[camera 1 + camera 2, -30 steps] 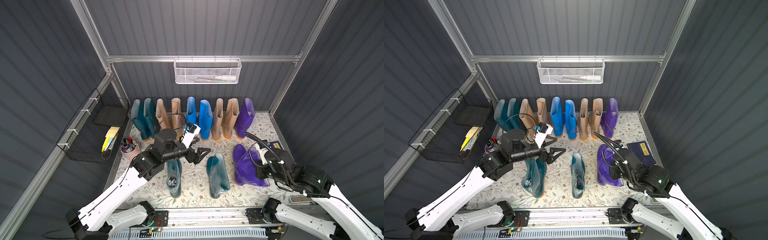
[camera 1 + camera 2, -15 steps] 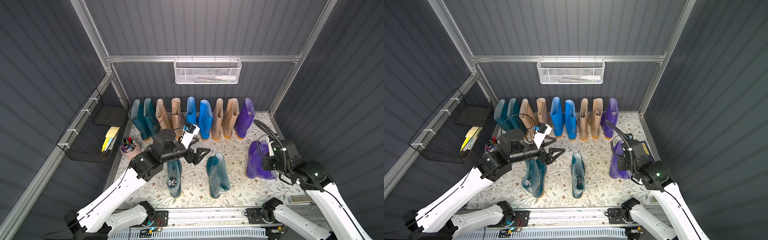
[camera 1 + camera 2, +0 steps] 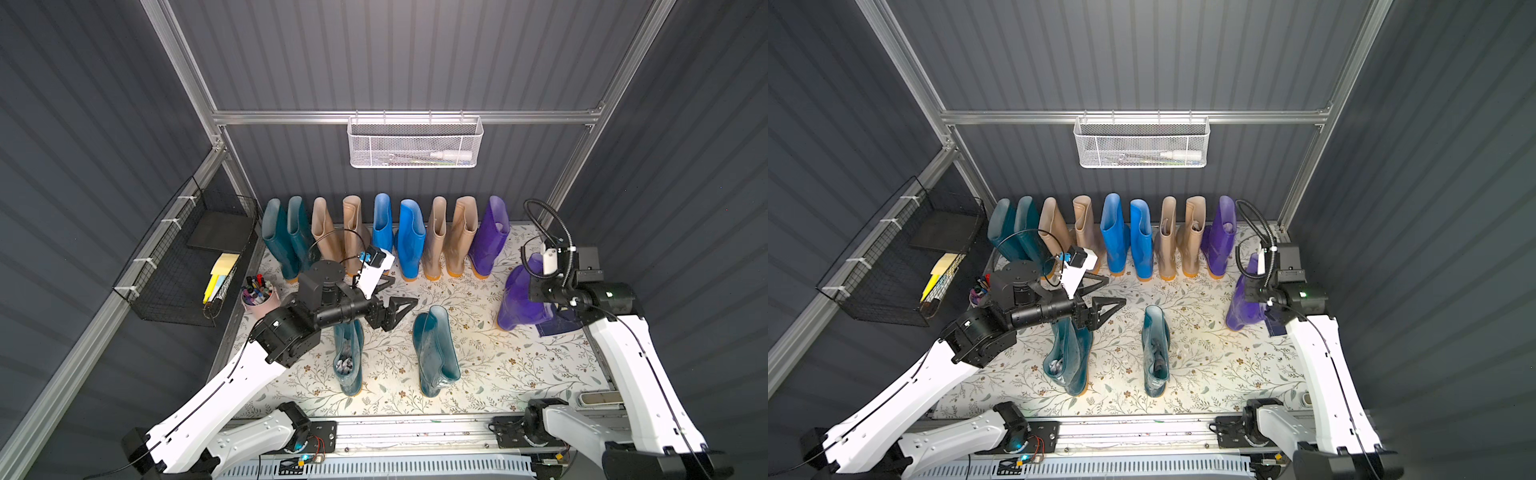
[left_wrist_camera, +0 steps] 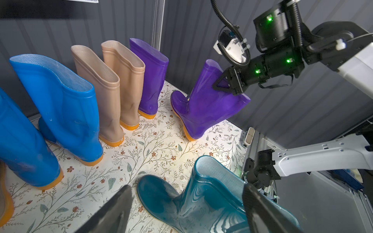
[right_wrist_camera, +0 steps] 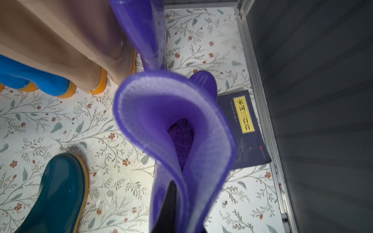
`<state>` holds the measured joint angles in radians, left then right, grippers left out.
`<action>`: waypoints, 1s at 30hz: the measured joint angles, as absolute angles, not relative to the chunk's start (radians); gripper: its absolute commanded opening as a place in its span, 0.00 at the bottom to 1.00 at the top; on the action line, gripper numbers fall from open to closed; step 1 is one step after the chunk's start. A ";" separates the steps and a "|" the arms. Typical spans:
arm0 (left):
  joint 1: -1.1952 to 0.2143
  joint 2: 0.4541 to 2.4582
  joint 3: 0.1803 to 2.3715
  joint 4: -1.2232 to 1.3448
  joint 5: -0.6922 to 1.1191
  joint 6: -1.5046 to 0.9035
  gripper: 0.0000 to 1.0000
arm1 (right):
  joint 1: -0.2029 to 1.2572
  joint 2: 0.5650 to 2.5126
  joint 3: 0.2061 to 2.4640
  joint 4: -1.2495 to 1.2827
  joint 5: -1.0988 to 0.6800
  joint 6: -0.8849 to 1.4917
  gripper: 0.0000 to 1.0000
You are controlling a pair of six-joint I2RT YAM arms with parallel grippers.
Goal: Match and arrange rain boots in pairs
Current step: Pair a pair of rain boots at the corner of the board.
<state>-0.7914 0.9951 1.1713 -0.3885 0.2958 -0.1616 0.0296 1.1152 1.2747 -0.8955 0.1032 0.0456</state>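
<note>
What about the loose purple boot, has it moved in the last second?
Yes. The right hand kept the loose purple boot raised and tilted, and shifted it toward the back-row purple boot.

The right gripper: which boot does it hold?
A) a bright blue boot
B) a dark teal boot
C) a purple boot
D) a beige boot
C: the left wrist view shows the right gripper closed on the top rim of the tilted purple boot.

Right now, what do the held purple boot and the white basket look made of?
Held purple boot: likely rubber or PVC, glossy; highlights show and its cuff folds in the right tool. Basket: seemingly white-coated metal mesh, matte; fine holes show.
</note>
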 measured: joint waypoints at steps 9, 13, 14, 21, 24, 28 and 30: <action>-0.791 0.947 1.171 -0.413 0.285 -0.169 0.87 | -0.006 1.322 1.353 -0.739 0.093 -0.058 0.00; -0.791 0.942 1.170 -0.429 0.280 -0.170 0.87 | -0.008 1.394 1.383 -0.690 0.095 -0.097 0.00; -0.791 0.942 1.170 -0.431 0.279 -0.170 0.87 | -0.008 1.409 1.390 -0.678 0.097 -0.108 0.00; -0.791 0.935 1.170 -0.447 0.269 -0.173 0.87 | -0.009 1.464 1.396 -0.590 0.133 -0.177 0.00; -0.791 0.936 1.170 -0.449 0.269 -0.173 0.87 | -0.009 1.477 1.396 -0.555 0.146 -0.195 0.00; -0.791 0.941 1.170 -0.449 0.269 -0.173 0.87 | -0.009 1.504 1.405 -0.508 0.150 -0.213 0.00; -0.791 0.944 1.170 -0.450 0.269 -0.173 0.87 | -0.009 1.523 1.415 -0.485 0.154 -0.220 0.01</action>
